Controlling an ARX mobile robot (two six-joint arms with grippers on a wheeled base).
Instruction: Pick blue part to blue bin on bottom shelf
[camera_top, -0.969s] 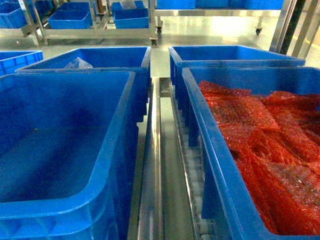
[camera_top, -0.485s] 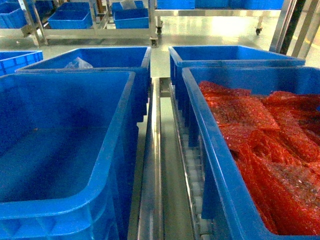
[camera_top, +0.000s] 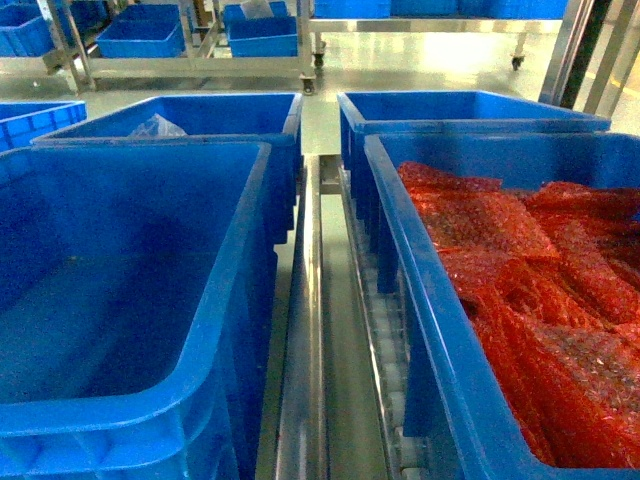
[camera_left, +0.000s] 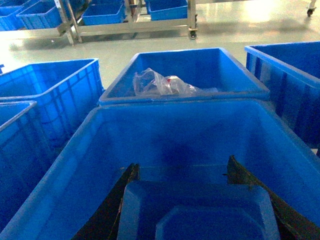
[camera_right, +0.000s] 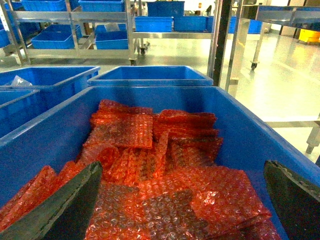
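Observation:
In the left wrist view a flat blue part (camera_left: 200, 210) with chamfered corners sits between my left gripper's (camera_left: 183, 165) dark fingers, which are shut on its two sides. It hangs over the inside of a large blue bin (camera_left: 75, 150), whose floor shows bare beyond it. That same bin (camera_top: 240, 270) fills the left of the head view. It rests on the bottom shelf (camera_top: 305, 330), whose metal rail and white rollers (camera_top: 385, 350) run between the bins. My right gripper (camera_right: 182, 167) stands open above red bubble-wrap bags (camera_right: 150, 165). Neither gripper shows in the head view.
A blue bin (camera_top: 420, 330) full of red bubble-wrap bags stands to the right of the rail. Two more blue bins sit behind; the left one (camera_left: 185, 75) holds a clear plastic bag (camera_left: 160, 85). Steel racks with blue bins (camera_top: 150, 40) stand across the floor.

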